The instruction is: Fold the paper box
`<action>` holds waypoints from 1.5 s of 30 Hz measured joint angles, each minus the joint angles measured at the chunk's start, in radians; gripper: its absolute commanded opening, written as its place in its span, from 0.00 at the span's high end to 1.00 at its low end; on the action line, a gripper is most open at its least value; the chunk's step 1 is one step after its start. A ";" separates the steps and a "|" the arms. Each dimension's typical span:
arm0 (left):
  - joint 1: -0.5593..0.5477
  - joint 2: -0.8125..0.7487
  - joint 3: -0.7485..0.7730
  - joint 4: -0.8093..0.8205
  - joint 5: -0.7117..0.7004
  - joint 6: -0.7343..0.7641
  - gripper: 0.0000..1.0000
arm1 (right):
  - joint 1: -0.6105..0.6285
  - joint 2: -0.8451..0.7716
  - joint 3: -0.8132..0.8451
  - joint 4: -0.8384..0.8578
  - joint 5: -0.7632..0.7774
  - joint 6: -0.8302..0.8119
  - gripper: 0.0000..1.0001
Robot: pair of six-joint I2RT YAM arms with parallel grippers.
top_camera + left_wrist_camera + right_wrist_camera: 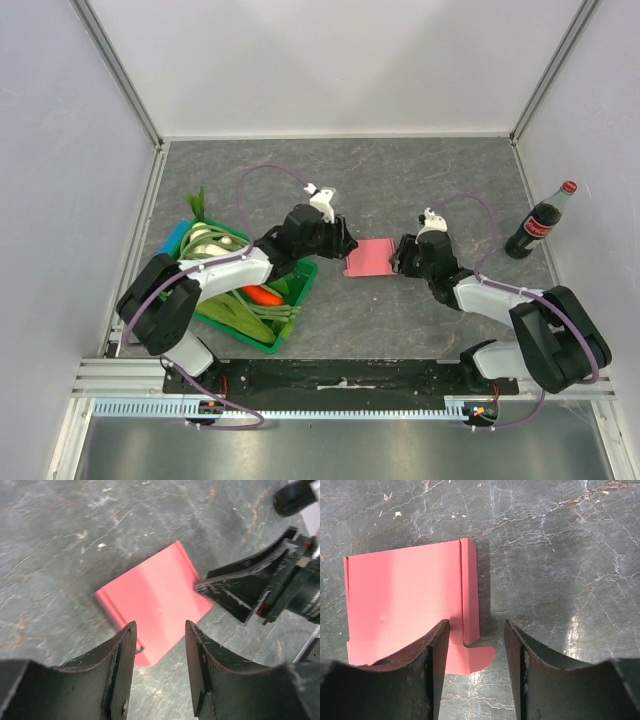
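Note:
The pink paper box (369,258) lies flat on the grey table between my two grippers. In the left wrist view it (155,597) is a flat pink sheet with a creased edge. In the right wrist view it (405,600) shows a narrow side flap raised and a rounded tab near my fingers. My left gripper (346,244) is open and empty at the box's left edge (160,630). My right gripper (399,256) is open and empty at the box's right edge (476,630), its jaws astride the raised flap.
A green crate (291,325) of vegetables sits under the left arm. A cola bottle (540,221) stands at the right wall. White walls enclose the table on three sides.

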State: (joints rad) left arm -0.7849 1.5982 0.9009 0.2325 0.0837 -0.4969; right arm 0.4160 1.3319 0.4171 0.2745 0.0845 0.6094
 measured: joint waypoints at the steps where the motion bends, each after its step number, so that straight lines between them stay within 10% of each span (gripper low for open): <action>1: 0.012 -0.011 -0.014 -0.001 0.003 0.000 0.51 | 0.000 0.000 0.000 0.000 0.002 0.000 0.48; 19: 0.107 0.200 -0.040 0.067 0.141 -0.046 0.58 | -0.006 0.060 -0.006 0.117 -0.006 0.093 0.73; 37: 0.106 0.224 0.014 0.008 0.138 -0.037 0.67 | -0.137 0.108 0.149 -0.082 -0.204 0.015 0.62; 45: 0.106 0.226 0.038 -0.032 0.130 -0.032 0.50 | -0.152 0.180 0.167 -0.039 -0.288 0.008 0.83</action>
State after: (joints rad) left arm -0.6785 1.8244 0.9390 0.2005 0.2138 -0.5293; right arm 0.2642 1.5124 0.5842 0.2356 -0.2035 0.6174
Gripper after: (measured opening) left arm 0.366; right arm 0.242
